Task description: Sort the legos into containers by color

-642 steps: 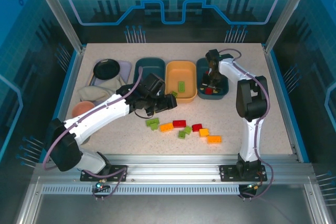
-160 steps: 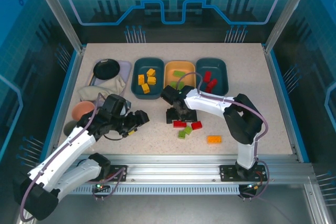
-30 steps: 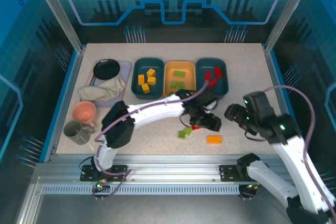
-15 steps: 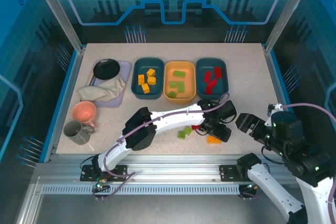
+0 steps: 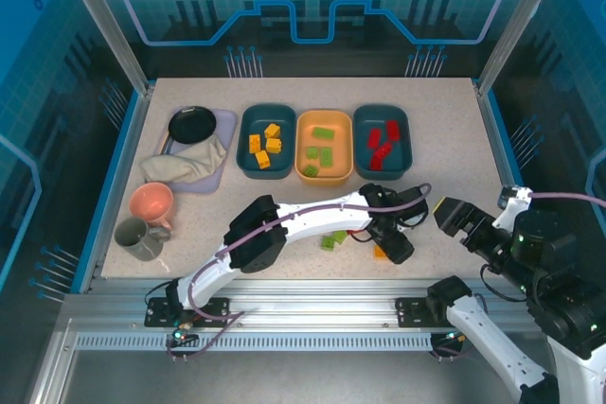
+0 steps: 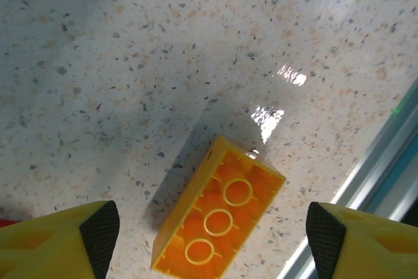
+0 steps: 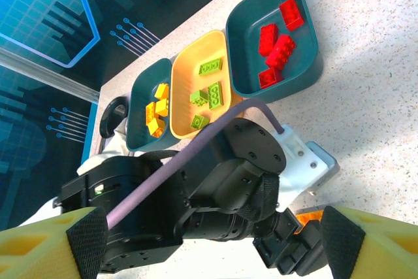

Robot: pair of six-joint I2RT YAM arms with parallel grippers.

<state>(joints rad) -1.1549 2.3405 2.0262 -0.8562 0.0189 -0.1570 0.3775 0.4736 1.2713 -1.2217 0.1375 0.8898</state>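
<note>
An orange-yellow lego (image 6: 219, 217) lies upside down on the table, hollow side up. My left gripper (image 6: 212, 236) hangs open just above it, one fingertip on each side and neither touching; from above, the left gripper (image 5: 396, 241) covers most of that lego (image 5: 378, 253). Two green legos (image 5: 333, 237) lie just left of it. The left teal container (image 5: 248, 160) holds yellow legos, the orange-yellow container (image 5: 305, 144) green ones, and the right teal container (image 5: 404, 144) red ones. My right gripper (image 5: 454, 217) is raised at the right, open and empty; in the right wrist view it (image 7: 214, 236) looks down on the left arm.
Along the left side are a black round dish (image 5: 191, 124), a crumpled cloth (image 5: 185, 164), a pink cup (image 5: 151, 202) and a grey mug (image 5: 140, 238). The metal front rail (image 6: 392, 161) runs close beside the orange-yellow lego.
My left gripper has moved toward the front edge and come down over the orange-yellow lego. My right arm has pulled back to the right and risen.
</note>
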